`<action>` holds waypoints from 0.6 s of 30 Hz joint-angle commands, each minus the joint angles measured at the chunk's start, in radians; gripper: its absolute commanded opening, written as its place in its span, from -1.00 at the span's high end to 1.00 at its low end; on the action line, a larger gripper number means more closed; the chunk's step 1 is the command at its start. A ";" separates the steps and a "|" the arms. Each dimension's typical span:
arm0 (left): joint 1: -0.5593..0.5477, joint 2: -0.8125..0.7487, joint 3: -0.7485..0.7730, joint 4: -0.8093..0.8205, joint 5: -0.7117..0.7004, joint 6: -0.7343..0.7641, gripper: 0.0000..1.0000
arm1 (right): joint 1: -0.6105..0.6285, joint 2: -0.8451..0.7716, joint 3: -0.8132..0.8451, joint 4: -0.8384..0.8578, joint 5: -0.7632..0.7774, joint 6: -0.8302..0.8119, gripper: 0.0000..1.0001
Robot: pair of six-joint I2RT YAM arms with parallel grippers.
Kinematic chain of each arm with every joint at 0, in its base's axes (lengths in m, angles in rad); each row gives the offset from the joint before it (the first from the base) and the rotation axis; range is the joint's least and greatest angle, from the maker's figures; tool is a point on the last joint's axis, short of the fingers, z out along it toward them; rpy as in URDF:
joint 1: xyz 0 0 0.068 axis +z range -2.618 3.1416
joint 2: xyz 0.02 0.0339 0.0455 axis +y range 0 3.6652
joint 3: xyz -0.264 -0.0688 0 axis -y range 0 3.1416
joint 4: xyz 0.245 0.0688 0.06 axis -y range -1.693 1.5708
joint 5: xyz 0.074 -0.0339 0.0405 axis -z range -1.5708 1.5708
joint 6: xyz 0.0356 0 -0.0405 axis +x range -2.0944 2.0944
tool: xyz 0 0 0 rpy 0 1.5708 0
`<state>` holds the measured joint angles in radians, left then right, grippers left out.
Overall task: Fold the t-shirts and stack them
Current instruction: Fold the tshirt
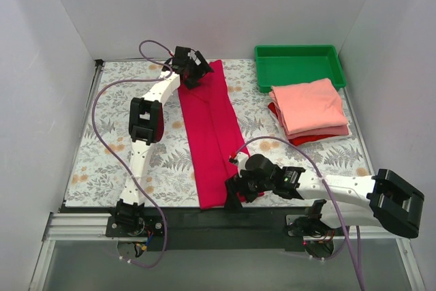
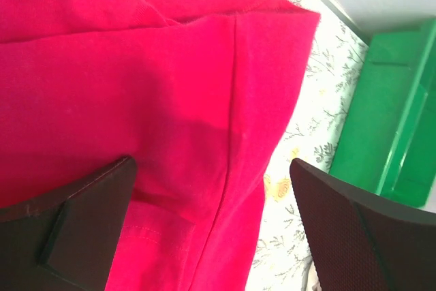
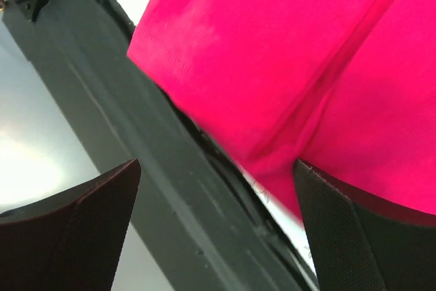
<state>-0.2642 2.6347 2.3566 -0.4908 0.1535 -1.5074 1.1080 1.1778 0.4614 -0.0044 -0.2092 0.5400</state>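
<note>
A crimson-red t-shirt [image 1: 212, 131] lies folded into a long strip down the middle of the table, from the far edge to the near edge. My left gripper [image 1: 193, 67] is open over its far end, the collar end [image 2: 170, 86] between and below the fingers. My right gripper [image 1: 235, 189] is open over its near end [image 3: 272, 52], at the table's front edge. A salmon-pink t-shirt [image 1: 310, 105] lies folded on top of a brighter red folded t-shirt [image 1: 315, 137] at the right.
A green plastic tray [image 1: 298, 65] stands at the back right, also in the left wrist view [image 2: 392, 120]. The floral tablecloth [image 1: 116, 148] covers the table. A dark frame rail [image 3: 170, 189] runs along the front edge. White walls enclose three sides.
</note>
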 commanded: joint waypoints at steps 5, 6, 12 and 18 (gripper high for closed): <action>0.006 -0.087 -0.068 0.067 0.011 0.087 -0.95 | 0.013 -0.084 0.118 -0.109 0.062 -0.021 -0.97; 0.005 -0.120 -0.063 0.070 0.024 0.095 -0.95 | 0.013 -0.086 0.140 -0.114 0.082 -0.025 -0.97; -0.058 -0.292 -0.094 -0.017 -0.149 0.164 -0.96 | -0.023 -0.125 0.163 -0.238 0.279 0.046 -0.97; -0.142 -0.305 -0.094 -0.227 -0.366 0.231 -0.93 | -0.118 -0.194 0.080 -0.276 0.286 0.083 -0.97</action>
<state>-0.3542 2.3894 2.2356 -0.5903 -0.0738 -1.3472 1.0225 1.0180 0.5709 -0.2234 0.0265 0.5896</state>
